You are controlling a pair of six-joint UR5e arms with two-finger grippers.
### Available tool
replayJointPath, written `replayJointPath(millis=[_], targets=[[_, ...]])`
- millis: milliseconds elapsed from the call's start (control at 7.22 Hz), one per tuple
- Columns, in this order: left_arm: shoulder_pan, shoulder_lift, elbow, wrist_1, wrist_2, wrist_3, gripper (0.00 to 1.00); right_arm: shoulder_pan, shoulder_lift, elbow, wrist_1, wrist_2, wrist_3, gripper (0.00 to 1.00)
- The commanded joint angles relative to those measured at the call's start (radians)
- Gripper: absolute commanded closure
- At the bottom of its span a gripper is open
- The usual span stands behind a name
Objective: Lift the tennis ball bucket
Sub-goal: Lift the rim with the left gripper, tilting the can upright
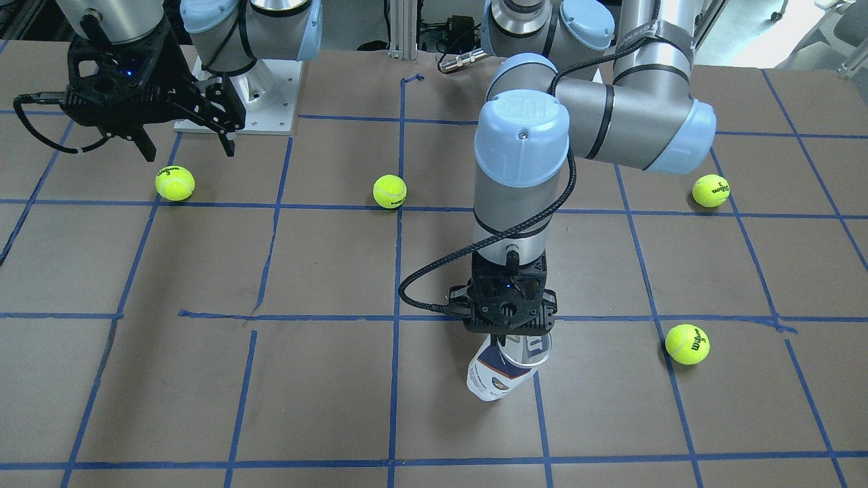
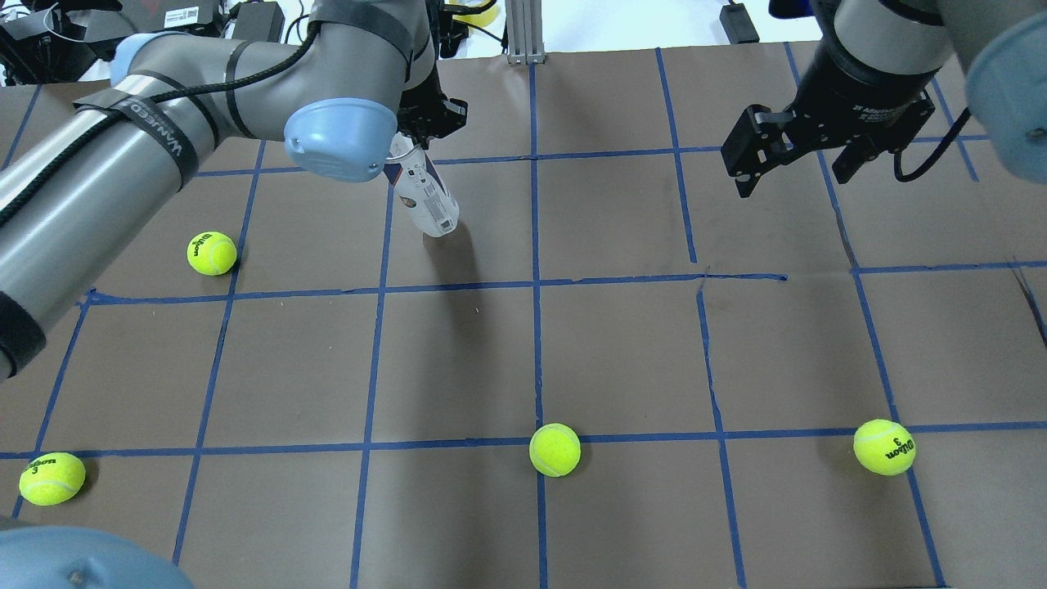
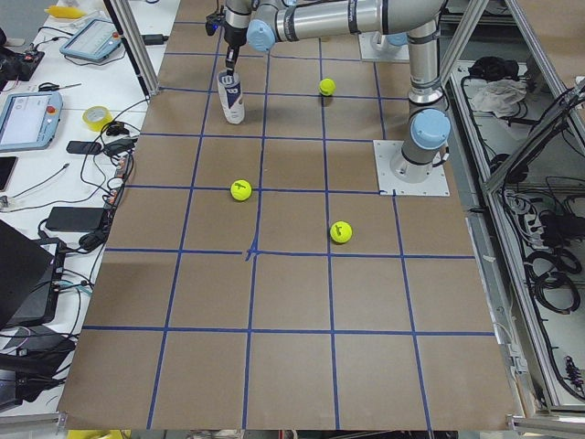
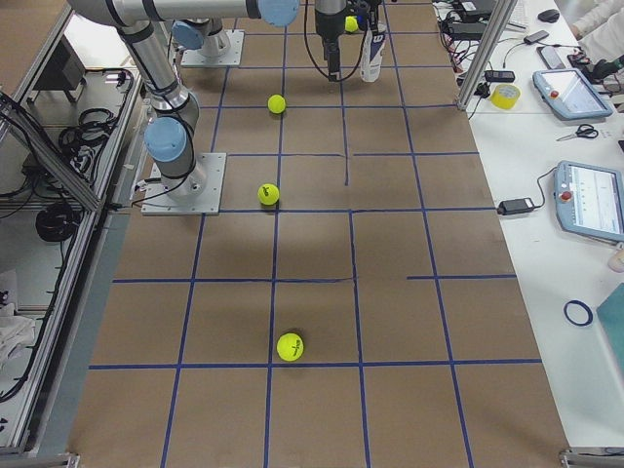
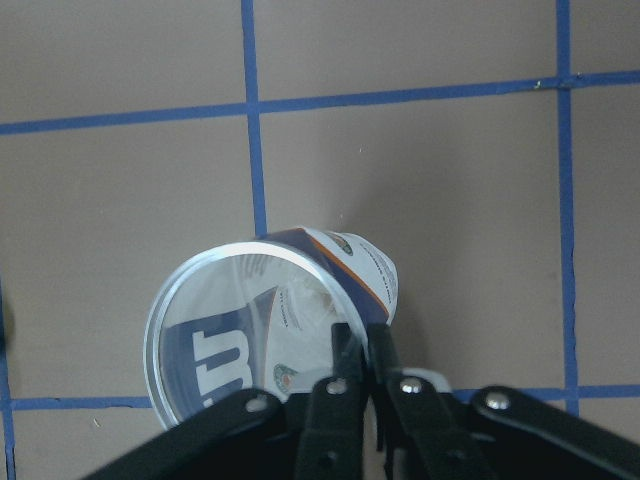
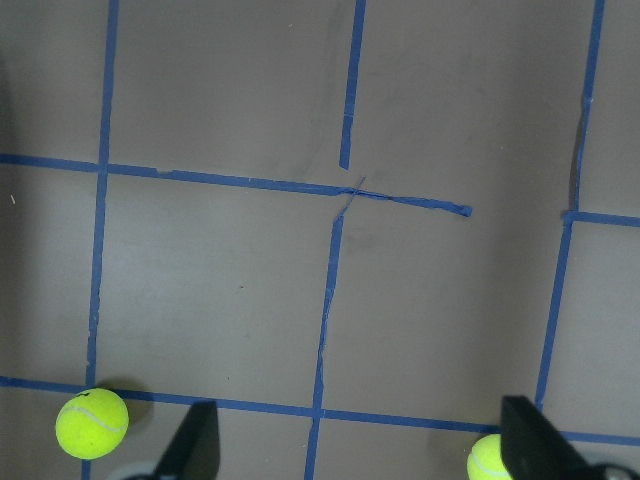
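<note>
The left gripper (image 5: 358,345) was clamped on the rim of the tennis ball bucket (image 5: 250,340); in the left wrist view its fingers (image 5: 343,362) sat close together low in the frame, one inside the open mouth and one outside the clear wall; the fingers' bases were cut off by the bottom edge. The bucket leaned, standing low and just right of centre in the front-facing view; the gripper's black body hid its top there, and in the overhead view a blue arm joint covered its upper end. Whether its base touched the table (image 1: 339,393) could not be told. The right gripper (image 1: 188,150) hung in the upper left of the front-facing view, jaws wide apart and holding nothing. Four tennis balls (image 1: 390,191) lay scattered, well apart from the bucket; two showed in the right wrist view, one cut off at the bottom edge. In both side views the bucket was small and far.
</note>
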Motion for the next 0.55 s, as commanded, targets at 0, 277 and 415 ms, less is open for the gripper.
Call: replayJointPath(millis=[0,277,415], targets=[[-0.041,-0.028,-0.001,0.011,0.047,0.007,1.0,0.0,0.0,0.0,0.0,0.0,-0.001,0.0],[-0.044,-0.031,-0.012,0.012,0.045,-0.016,0.04,0.0,0.0,0.0,0.002,0.0,-0.001,0.0],[-0.044,-0.033,-0.017,0.032,0.039,-0.014,0.0,0.0,0.0,0.0,0.002,0.0,-0.001,0.0]])
